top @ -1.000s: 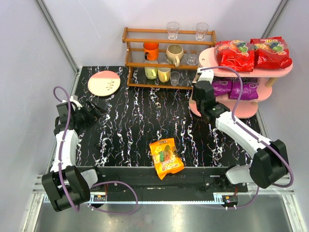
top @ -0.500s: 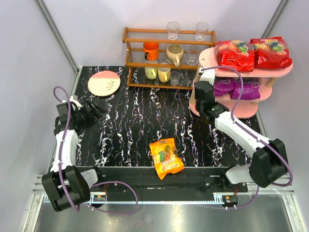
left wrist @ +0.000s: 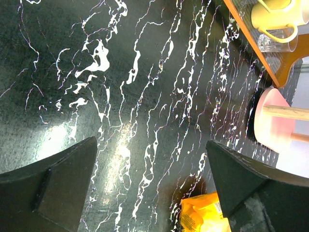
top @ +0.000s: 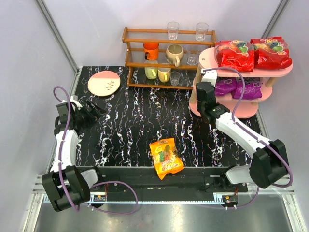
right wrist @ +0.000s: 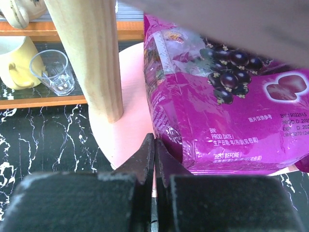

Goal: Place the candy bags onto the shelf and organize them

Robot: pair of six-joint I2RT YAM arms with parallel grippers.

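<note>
Counting five bags total, four on the shelf (top: 206, 55) and one off it. The shelf has three pink boards and stands at the worktop's (top: 140, 121) far right corner. Top board: two red bags (top: 234, 54) (top: 271, 53) side by side. Middle board: two purple bags (top: 222, 87) (top: 247, 90) side by side. The one orange bag (top: 165, 158) lies flat at the worktop's near edge, about mid-width, between the two arm bases and well apart from both grippers. Right gripper (right wrist: 154, 142): jaws closed tight together with nothing in them. Its tips sit at the front rim of the middle board, just beside the lower corner of the left purple bag and near a wooden post (right wrist: 91, 58); I can't tell whether they touch the bag. Left gripper (left wrist: 149, 145): spread fully wide and holding nothing. It hangs over bare worktop near the left edge, and a corner of the orange bag shows in its wrist view. Other items: one brown rack (top: 159, 42) along the far edge, just left of the shelf, carrying four mugs and four glasses. Two of the glasses stand on its top rail. One pink-and-cream plate (top: 104, 83) sits near the far left corner.
</note>
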